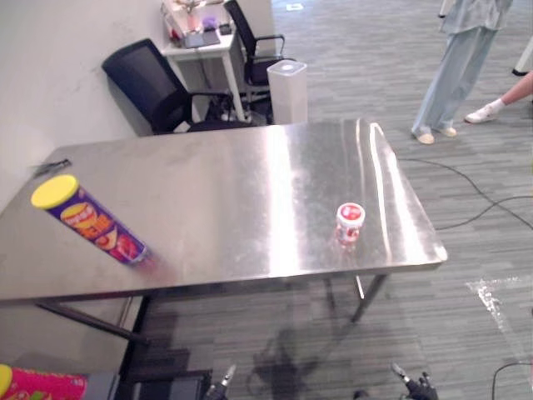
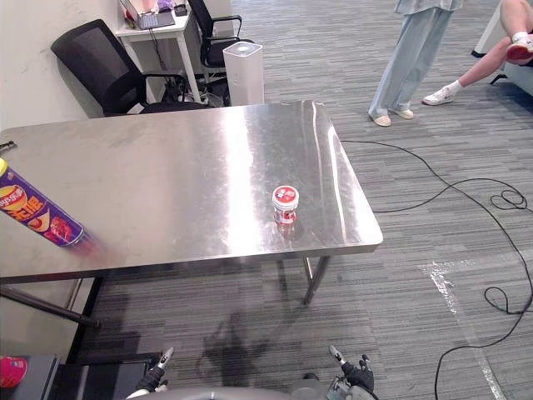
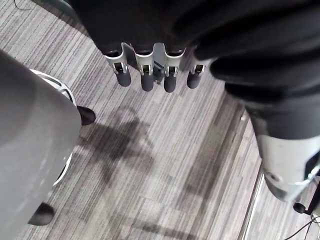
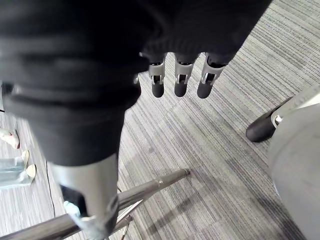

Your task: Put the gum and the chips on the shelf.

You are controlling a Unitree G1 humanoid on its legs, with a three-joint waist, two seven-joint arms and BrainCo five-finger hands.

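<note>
A long counter of shiny steel (image 1: 250,183) stands on a grey striped carpet floor (image 1: 479,250), its left end against a pale wall. The tall purple chips can with a yellow lid (image 1: 90,219) is on the left part of the counter, near the front edge; its lid points up. It stands upright. The small round gum jar with a red and white lid (image 1: 351,223) stands upright near the front edge on the right part, well apart from the can. The robot's left hand (image 3: 147,75) hangs low in front of the counter, over the carpet. Its fingers (image 3: 170,80) are straight and hold nothing. The right hand (image 4: 180,82) hangs low in the same way, with straight, empty fingers (image 4: 157,80). Behind the counter there is a black office chair (image 1: 150,87), a small white desk (image 1: 200,46) and a white box-shaped appliance (image 1: 286,90). A person in light blue trousers (image 1: 454,67) stands on the carpet beyond the far right corner.
</note>
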